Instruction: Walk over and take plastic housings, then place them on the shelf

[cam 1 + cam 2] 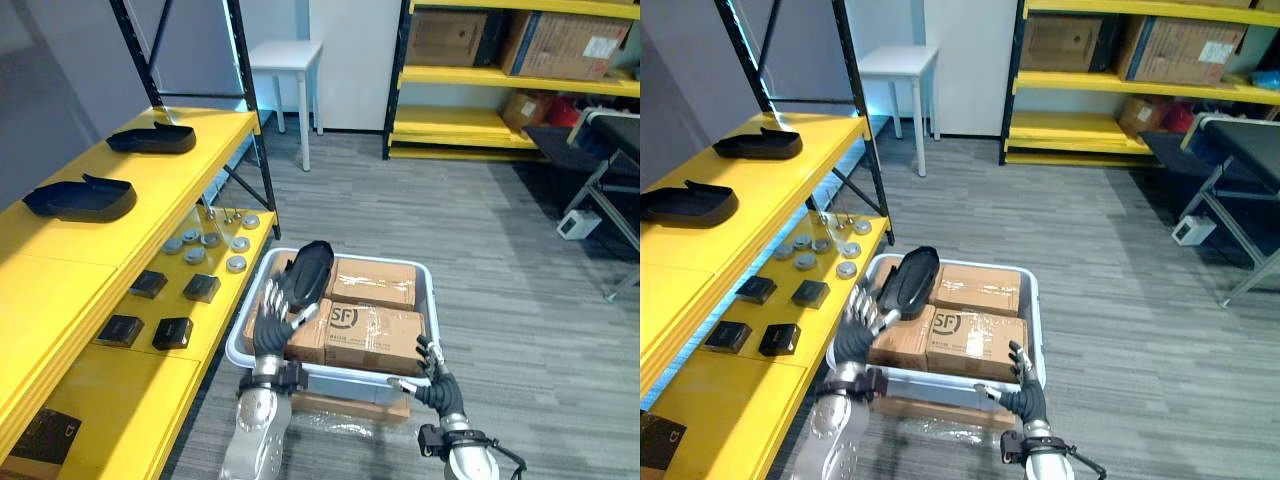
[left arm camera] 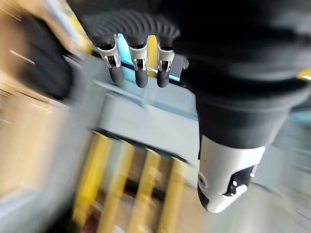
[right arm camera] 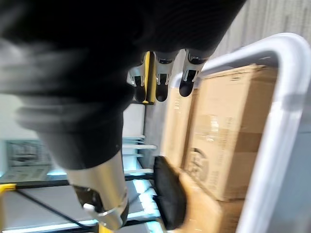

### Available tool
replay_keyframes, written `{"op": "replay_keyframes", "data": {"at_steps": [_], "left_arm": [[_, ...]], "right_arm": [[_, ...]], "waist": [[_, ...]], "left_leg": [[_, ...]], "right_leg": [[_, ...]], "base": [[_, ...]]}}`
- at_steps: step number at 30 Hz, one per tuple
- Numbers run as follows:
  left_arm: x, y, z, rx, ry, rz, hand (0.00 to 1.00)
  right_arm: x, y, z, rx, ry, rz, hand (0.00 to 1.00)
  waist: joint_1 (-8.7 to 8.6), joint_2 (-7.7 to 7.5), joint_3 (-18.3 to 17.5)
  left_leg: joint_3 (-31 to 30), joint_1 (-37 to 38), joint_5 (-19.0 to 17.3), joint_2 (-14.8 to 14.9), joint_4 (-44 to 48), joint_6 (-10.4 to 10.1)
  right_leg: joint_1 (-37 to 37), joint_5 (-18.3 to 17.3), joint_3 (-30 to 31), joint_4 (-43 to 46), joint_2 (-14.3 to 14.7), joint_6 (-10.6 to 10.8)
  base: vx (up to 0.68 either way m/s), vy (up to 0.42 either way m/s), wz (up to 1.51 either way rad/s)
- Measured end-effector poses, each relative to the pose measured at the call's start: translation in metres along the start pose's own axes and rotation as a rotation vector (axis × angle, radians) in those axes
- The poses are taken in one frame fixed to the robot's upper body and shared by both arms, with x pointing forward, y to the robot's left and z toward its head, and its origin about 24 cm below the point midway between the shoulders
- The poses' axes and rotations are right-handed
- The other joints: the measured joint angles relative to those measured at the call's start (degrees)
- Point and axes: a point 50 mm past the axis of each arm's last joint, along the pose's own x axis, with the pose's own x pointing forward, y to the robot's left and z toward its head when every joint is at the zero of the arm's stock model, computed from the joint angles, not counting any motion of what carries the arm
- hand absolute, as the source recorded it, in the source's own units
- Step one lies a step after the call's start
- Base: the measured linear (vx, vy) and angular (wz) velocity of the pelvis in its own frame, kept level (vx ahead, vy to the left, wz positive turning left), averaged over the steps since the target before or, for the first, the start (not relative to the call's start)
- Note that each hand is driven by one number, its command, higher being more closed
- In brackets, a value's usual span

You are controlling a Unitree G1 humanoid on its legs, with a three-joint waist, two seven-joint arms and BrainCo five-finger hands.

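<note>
A long black plastic housing with a curved shell lies on top of brown cardboard boxes, which fill a light grey plastic bin standing on a cardboard box. The housing is at the far left part of the bin and its far end reaches over the bin's rim.

The left hand is raised above the near left side of the bin, just beside the near end of the housing. Its fingers are straight and spread, and they grip nothing; I cannot tell if the thumb touches the housing. The right hand is at the near right corner of the bin, close to the rim, with relaxed fingers that hold nothing.

On the left stands a yellow shelf with black posts. Two more black plastic housings rest on its upper level, well apart from each other: one farther, one nearer. On the lower level there are small black square boxes and, behind them, a group of round silver discs.
</note>
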Motion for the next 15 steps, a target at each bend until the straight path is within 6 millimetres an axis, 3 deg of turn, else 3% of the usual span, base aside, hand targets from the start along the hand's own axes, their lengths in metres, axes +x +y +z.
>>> {"op": "replay_keyframes", "data": {"at_steps": [1,2,4,5,6,9,11,12,13,14,15], "left_arm": [[-0.022,0.028,-0.020,0.035,0.107,0.103,0.00],[-0.027,0.033,-0.025,0.064,0.144,0.101,0.00],[-0.026,0.034,-0.024,0.081,0.142,0.095,0.00],[-0.023,0.025,-0.026,0.123,0.143,0.045,0.00],[-0.022,0.015,-0.029,0.166,0.152,-0.017,0.00],[-0.019,-0.019,-0.030,0.253,0.124,-0.179,0.00],[-0.017,-0.027,-0.026,0.298,0.090,-0.223,0.00],[-0.014,-0.028,-0.024,0.330,0.075,-0.232,0.00],[-0.006,-0.029,-0.019,0.377,0.043,-0.248,0.00],[0.002,-0.034,-0.019,0.406,0.028,-0.261,0.00],[0.006,-0.039,-0.016,0.425,0.007,-0.268,0.00]], "right_arm": [[0.016,-0.009,0.002,-0.064,0.012,-0.035,0.00],[0.022,-0.018,0.004,-0.078,0.012,-0.091,0.00],[0.024,-0.018,-0.001,-0.073,0.046,-0.108,0.00],[0.024,-0.011,-0.002,-0.057,0.061,-0.109,0.00],[0.026,-0.006,0.002,-0.063,0.046,-0.113,0.00],[0.041,-0.011,0.012,-0.048,0.023,-0.177,0.00],[0.060,-0.015,0.028,-0.028,-0.012,-0.226,0.00],[0.073,-0.012,0.044,-0.025,-0.053,-0.230,0.00],[0.080,-0.010,0.057,-0.003,-0.087,-0.252,0.00],[0.086,-0.014,0.064,-0.001,-0.101,-0.279,0.00],[0.094,-0.014,0.070,0.002,-0.100,-0.294,0.00]], "waist": [[0.62,2.47,-0.73],[1.28,4.10,-0.05],[1.77,4.21,0.09],[1.51,3.78,-0.08],[0.64,2.67,-0.05],[0.99,1.70,-0.13],[1.45,3.36,1.08],[1.71,3.91,1.78],[2.24,3.07,2.27],[2.08,4.19,2.90],[2.77,4.01,3.67]], "left_leg": [[-4.54,-1.11,1.45,-3.64,-10.71,0.00],[-4.94,-3.12,2.88,-5.17,-18.75,1.42],[-4.04,-3.81,3.93,-6.09,-23.57,1.44],[-3.90,-2.29,8.64,-7.08,-27.64,1.71],[-3.97,-1.29,10.18,-8.79,-31.23,2.29],[-4.13,2.55,14.68,-10.97,-40.83,4.16],[-4.32,3.30,16.01,-8.83,-42.74,4.83],[-4.94,3.12,16.10,-8.22,-43.13,4.71],[-5.13,2.72,16.37,-9.32,-44.51,4.21],[-5.85,2.07,17.02,-8.70,-45.56,3.26],[-5.30,1.94,17.98,-8.41,-47.09,2.99]], "right_leg": [[-0.25,0.65,0.02,-1.88,0.39,0.34],[-0.17,1.76,-0.55,-3.66,0.79,1.13],[0.31,3.00,-1.37,-5.28,1.44,0.59],[1.77,3.28,-2.24,-7.01,1.40,0.44],[2.77,4.02,-3.59,-8.00,0.36,1.53],[2.13,4.28,-6.73,-6.65,-1.96,2.01],[-4.56,3.01,-6.95,5.05,-2.19,3.11],[-5.95,1.83,-6.83,0.76,-2.78,4.69],[-5.70,10.06,-7.32,-9.46,-5.47,4.92],[-5.37,10.47,-8.90,-10.21,-4.59,4.50],[-5.65,10.56,-9.53,-10.87,-4.11,4.41]], "base": [[0.13,-0.180,-1.05],[0.16,-0.139,-0.45],[0.14,-0.034,0.00],[0.28,-0.035,0.22],[0.37,-0.039,0.32],[0.33,-0.053,0.52],[0.22,-0.047,0.21],[0.10,-0.013,0.19],[0.06,-0.057,0.49],[0.09,-0.107,0.54],[0.12,-0.115,0.39]]}}
